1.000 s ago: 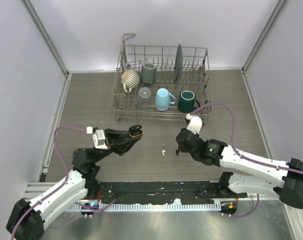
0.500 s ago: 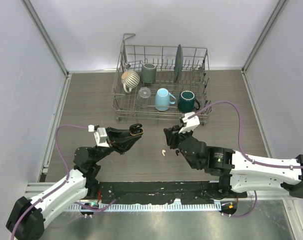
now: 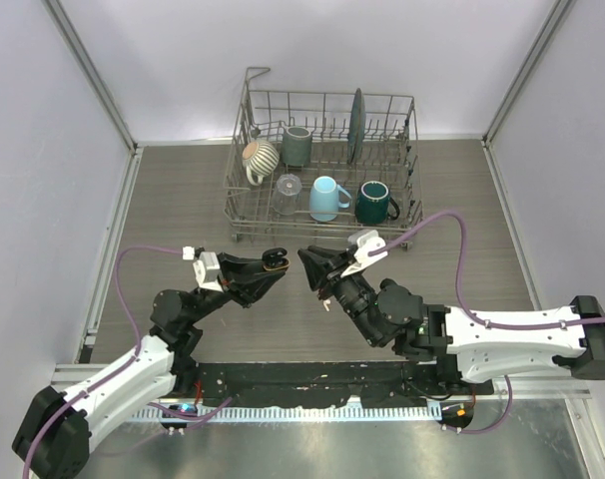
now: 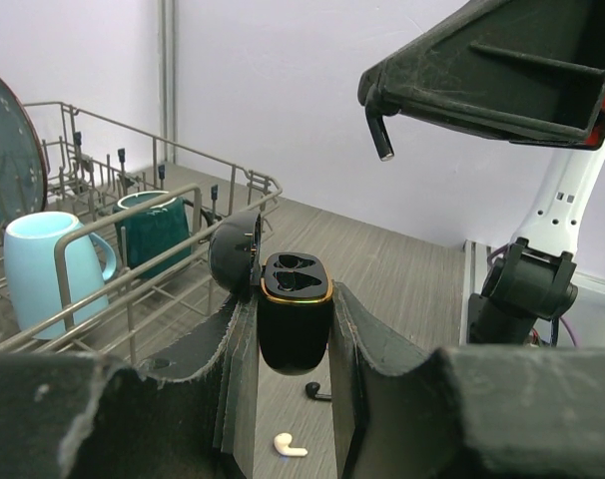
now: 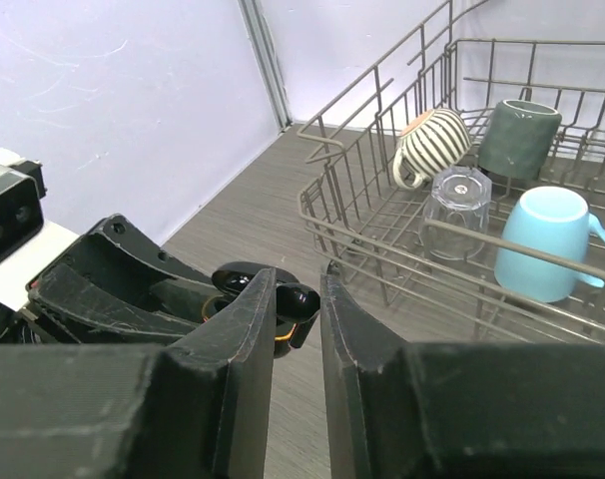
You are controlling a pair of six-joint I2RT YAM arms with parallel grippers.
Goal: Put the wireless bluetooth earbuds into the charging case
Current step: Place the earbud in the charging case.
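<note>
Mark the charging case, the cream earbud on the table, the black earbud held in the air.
charging case [image 4: 295,324], left wrist view, front of its body.
cream earbud [image 4: 289,446], left wrist view, its middle.
held black earbud [image 4: 379,125], left wrist view, its hanging stem.

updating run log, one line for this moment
left gripper shut on charging case, lid open | right gripper shut on black earbud | cream earbud on table

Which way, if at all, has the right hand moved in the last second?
Yes. The right hand swung left along the dish rack's front, from below the dark green mug to below the pale blue mug.
</note>
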